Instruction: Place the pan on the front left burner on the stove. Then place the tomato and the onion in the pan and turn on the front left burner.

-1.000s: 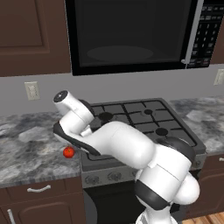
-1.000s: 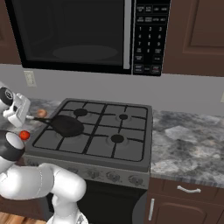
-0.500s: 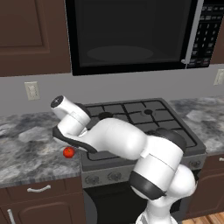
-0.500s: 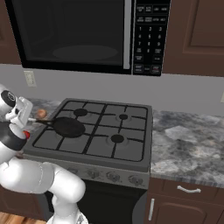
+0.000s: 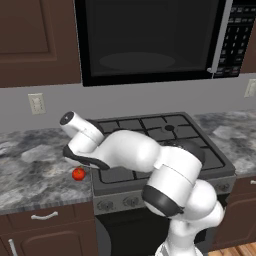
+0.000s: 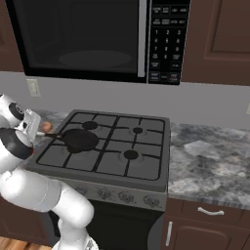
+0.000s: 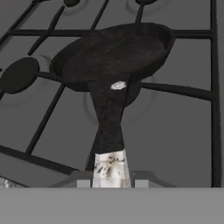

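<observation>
- Directly ahead of the gripper (image 7: 112, 181), the pan (image 7: 114, 54) extends away from the fingertips, its thin handle running back to the white tip that sits between the jaws.
- Gripper state: clenched on the handle tip of the pan.
- Pan position: over the stove (image 6: 146, 146), above the front left burner (image 6: 73, 147). Whether the pan base rests on the grate or hangs just above it cannot be told.
- Step in hand, as judged: placing the pan on the front left burner; this is the first step of the task.
- Tomato (image 5: 78, 173): on the counter just beside the stove edge, below the forearm, not yet moved.
- Onion (image 6: 45, 126): on the counter just behind the gripper, near the stove's left edge, not yet moved.
- Next move calls for: settle the pan flat and centred on the burner grate, release the handle, withdraw clear of it, then turn back toward the tomato or the onion.
- Caution: an early release with the pan tilted could let it slide off centre.
</observation>
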Controlling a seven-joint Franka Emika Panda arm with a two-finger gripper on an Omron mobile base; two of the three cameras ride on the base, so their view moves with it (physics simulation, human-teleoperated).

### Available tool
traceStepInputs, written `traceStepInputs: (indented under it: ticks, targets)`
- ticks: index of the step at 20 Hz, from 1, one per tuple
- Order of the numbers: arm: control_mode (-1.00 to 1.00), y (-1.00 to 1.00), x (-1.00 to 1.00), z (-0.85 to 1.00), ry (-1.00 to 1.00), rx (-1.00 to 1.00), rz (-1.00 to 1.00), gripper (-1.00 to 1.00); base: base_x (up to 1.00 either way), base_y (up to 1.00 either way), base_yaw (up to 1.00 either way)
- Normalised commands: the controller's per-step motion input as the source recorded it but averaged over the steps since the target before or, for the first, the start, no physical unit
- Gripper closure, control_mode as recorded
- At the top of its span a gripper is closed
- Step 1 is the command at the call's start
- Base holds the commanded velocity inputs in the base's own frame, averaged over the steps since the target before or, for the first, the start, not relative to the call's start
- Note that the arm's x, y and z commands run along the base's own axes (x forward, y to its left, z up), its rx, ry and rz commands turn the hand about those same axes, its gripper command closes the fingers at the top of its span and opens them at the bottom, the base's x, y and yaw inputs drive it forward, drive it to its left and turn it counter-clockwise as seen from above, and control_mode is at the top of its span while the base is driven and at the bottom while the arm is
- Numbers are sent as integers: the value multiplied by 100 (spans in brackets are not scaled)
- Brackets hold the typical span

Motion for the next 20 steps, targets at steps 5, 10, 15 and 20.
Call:
traceStepInputs:
  ticks: [5,10,15,20]
  targets:
    - [-100,0,26,-34,0,0,0,100,0,0,0]
    - [-100,18,16,-33,2,0,0,100,0,0,0]
    - [-100,47,11,-27,8,1,0,100,0,0,0]
    - [-100,36,16,-18,9,1,0,100,0,0,0]
